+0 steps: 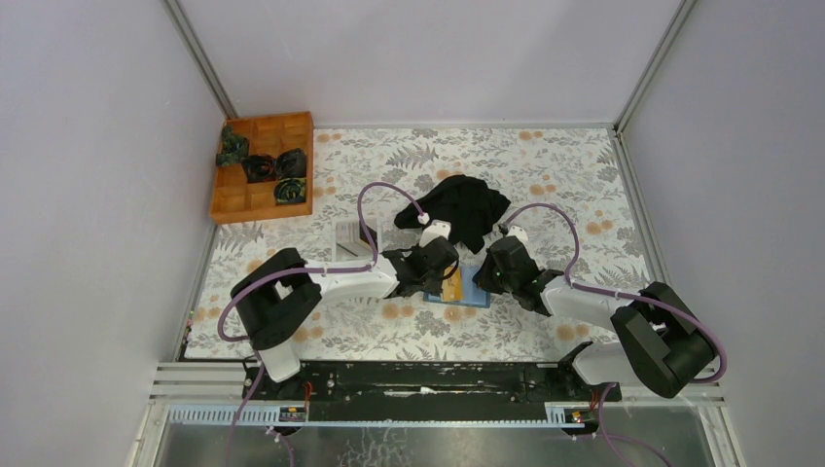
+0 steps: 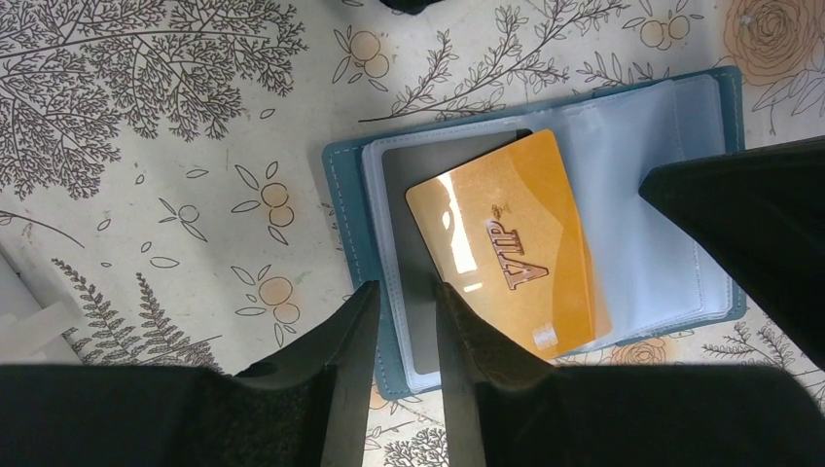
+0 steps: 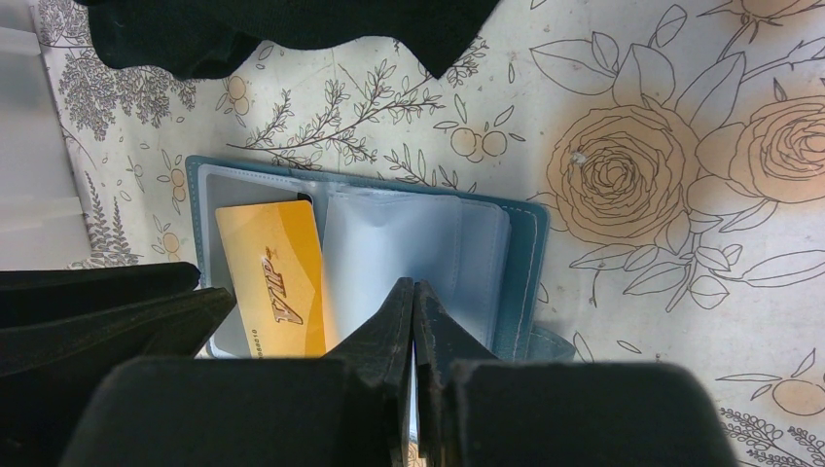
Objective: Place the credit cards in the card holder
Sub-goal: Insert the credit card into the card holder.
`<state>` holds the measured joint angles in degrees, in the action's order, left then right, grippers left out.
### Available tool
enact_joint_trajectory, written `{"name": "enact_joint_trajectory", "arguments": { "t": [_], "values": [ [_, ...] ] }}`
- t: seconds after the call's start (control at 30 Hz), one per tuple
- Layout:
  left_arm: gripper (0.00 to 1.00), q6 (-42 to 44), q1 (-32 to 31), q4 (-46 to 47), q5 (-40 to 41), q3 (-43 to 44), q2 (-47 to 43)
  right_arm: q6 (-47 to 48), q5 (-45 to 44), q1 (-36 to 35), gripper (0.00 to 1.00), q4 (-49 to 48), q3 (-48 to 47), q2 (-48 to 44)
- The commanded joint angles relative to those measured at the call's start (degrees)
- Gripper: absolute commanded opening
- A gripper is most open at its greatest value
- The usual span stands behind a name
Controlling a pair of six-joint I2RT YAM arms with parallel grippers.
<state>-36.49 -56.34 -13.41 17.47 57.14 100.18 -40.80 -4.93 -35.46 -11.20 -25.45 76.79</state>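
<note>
Floral surface [image 2: 146,146]: holder [image 2: 340,224] lies open, gold card [image 2: 506,243] skewed on its left page. Left hand [image 2: 406,292] slightly open, empty, at holder's left edge. Right hand [image 3: 413,292] shut, tips on right page. Square card first, then slide flat into sleeve.

Overhead from behind, both wrist views close above card holder [image 2: 642,224]

Two arms of the same build are bolted to the black rail [image 1: 409,381], the left arm [image 1: 350,282] near its left end and the right arm [image 1: 584,297] near its right end. Each has white links joined by bulky matte black housings, with a purple cable [image 1: 375,190] looping alongside. The left tool [image 2: 404,297] and right tool [image 3: 413,297] have black, tapered, finely grained fingers.
</note>
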Motion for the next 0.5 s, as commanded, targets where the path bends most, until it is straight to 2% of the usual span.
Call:
{"name": "enact_joint_trajectory", "arguments": {
  "t": [0.0, 0.47],
  "values": [
    [0.36, 0.50, -0.54, 3.76, 1.95, 0.64, 0.55, 1.34, -0.17, 0.30, 0.00, 3.11, 1.02, 1.29],
    [0.38, 0.78, -0.53, 4.83, 1.70, 0.01, 0.62, 1.51, -1.16, 0.31, 0.01, 4.34, 1.17, 0.30]
  ]
}}
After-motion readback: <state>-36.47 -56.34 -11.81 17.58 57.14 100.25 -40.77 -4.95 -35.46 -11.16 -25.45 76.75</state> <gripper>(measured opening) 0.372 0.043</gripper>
